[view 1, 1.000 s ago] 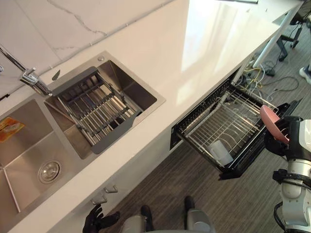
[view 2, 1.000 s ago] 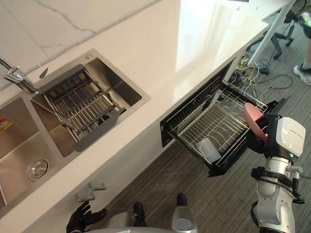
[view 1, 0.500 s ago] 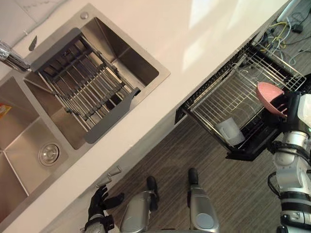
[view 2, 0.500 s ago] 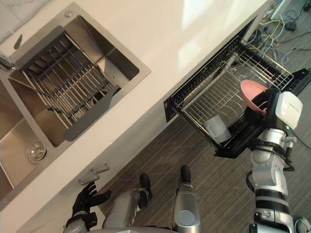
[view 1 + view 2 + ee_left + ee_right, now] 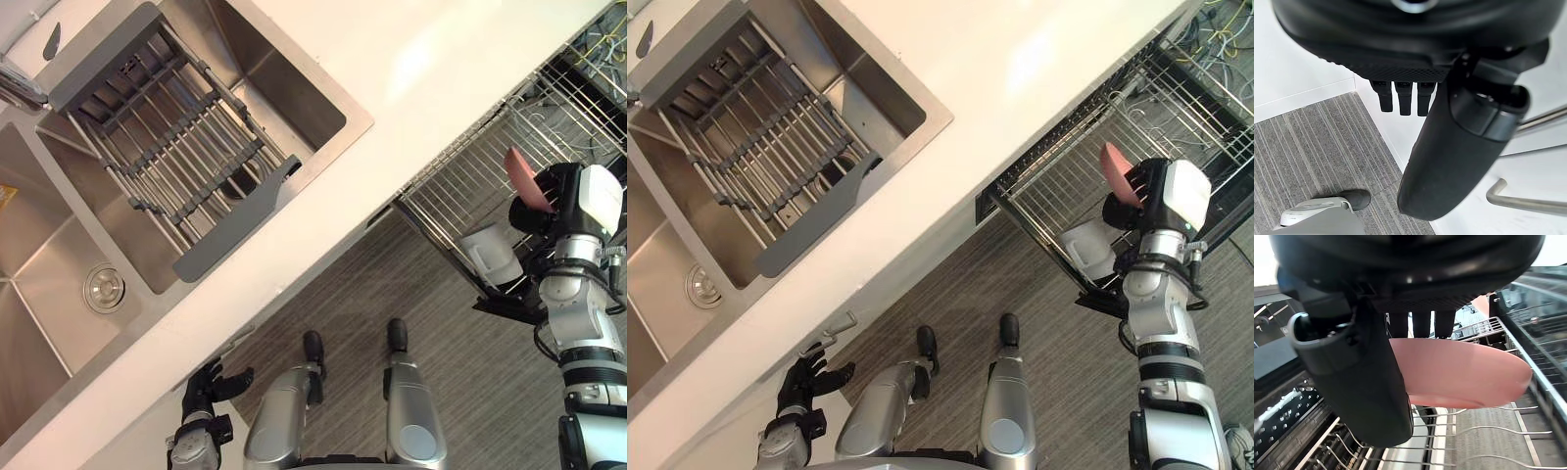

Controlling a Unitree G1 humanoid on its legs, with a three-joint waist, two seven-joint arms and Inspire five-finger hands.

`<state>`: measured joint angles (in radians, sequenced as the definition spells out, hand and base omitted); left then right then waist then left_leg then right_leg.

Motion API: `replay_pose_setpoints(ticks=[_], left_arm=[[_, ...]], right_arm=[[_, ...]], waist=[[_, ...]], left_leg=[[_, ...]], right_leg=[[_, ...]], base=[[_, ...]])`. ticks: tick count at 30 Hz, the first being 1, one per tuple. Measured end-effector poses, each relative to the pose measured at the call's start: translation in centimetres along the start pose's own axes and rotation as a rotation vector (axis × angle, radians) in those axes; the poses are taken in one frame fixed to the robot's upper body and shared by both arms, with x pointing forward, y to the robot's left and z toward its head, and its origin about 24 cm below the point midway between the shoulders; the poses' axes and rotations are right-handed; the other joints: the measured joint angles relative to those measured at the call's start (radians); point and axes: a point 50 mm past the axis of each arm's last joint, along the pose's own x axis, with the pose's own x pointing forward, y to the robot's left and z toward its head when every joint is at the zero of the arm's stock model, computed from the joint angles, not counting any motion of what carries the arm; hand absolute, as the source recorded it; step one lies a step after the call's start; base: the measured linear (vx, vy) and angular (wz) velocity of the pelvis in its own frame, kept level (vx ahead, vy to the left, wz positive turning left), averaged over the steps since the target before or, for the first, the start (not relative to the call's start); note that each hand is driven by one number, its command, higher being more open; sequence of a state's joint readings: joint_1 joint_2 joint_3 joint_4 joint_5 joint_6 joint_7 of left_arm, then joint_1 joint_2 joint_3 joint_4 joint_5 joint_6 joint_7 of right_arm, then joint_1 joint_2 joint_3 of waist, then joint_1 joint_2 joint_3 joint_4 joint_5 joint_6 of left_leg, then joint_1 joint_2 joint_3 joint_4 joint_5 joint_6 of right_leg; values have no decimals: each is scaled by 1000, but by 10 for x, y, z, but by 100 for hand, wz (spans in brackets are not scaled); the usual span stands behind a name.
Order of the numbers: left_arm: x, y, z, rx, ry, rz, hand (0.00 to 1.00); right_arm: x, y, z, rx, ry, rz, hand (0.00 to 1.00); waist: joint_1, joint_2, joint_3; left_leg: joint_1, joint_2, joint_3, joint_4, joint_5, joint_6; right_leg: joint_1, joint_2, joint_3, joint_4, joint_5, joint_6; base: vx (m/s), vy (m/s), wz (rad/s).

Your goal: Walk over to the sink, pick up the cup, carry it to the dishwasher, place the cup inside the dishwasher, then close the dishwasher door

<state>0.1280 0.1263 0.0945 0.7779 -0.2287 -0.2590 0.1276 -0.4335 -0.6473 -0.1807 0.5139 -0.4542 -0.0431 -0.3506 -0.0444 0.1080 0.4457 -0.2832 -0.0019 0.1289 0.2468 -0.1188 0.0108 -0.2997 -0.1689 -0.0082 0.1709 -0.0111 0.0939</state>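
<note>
Now that the right hand, curled round the pink bowl, has tipped it edge-on over the dishwasher rack at right, release looks close

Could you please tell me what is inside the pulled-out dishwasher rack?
A white cup lies at the near corner of the wire rack. The right hand holds a pink bowl over it, covering the wires beneath.
</note>
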Motion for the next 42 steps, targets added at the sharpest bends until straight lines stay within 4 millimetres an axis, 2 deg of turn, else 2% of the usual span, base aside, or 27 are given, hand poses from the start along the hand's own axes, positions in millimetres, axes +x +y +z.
replay_pose_setpoints(ticks=[6,10,12,16,23,24,35,38,42], left_arm=[[2,1,5,-15,-18,3,90],[3,-1,6,-9,-22,-6,90],[5,-6,10,-2,-31,-25,90],[7,-11,15,-1,-50,-40,90],[8,-14,19,-4,-67,-49,90],[9,-15,22,-4,-74,-54,90],[16,-28,38,-9,-121,-88,90],[16,-28,39,-10,-124,-90,90],[16,-28,39,-11,-123,-87,90]], right_arm=[[17,-5,7,9,5,-12,30],[19,-2,0,7,54,1,30],[22,-8,-4,-12,69,-7,30],[31,-19,-5,-8,87,-36,30],[34,-22,-7,1,111,-49,30],[34,-23,-8,12,119,-53,90],[32,-26,-23,133,222,-66,90],[33,-28,-21,148,218,-77,90],[28,-41,-13,180,155,-143,90]], waist=[[6,3,16],[18,4,17],[22,7,18],[28,10,21],[29,10,21],[30,10,21],[32,10,22],[32,10,22],[31,9,22]], left_leg=[[-48,-20,-8,1,17,17],[-64,-27,-13,1,26,22],[-79,-34,-23,0,35,25],[-105,-42,-35,-11,57,27],[-111,-42,-57,-53,93,19],[-112,-42,-60,-64,101,17],[-118,-38,-71,-102,137,7],[-114,-35,-72,-110,143,3],[-92,-31,-80,-142,162,-1]], right_leg=[[-35,-18,4,-15,18,3],[-48,-24,3,-16,26,3],[-56,-30,-1,-16,28,3],[-80,-37,-3,-15,30,3],[-92,-40,-23,-14,30,3],[-97,-40,-26,-12,30,3],[-117,-39,-51,7,30,4],[-116,-38,-52,7,30,4],[-106,-34,-61,7,29,5]], base=[[-56,35,7],[-62,27,6],[-58,16,17],[-63,2,14],[-57,-37,11],[-46,-45,11],[-35,-31,6],[-11,-10,0],[-27,-38,5]])
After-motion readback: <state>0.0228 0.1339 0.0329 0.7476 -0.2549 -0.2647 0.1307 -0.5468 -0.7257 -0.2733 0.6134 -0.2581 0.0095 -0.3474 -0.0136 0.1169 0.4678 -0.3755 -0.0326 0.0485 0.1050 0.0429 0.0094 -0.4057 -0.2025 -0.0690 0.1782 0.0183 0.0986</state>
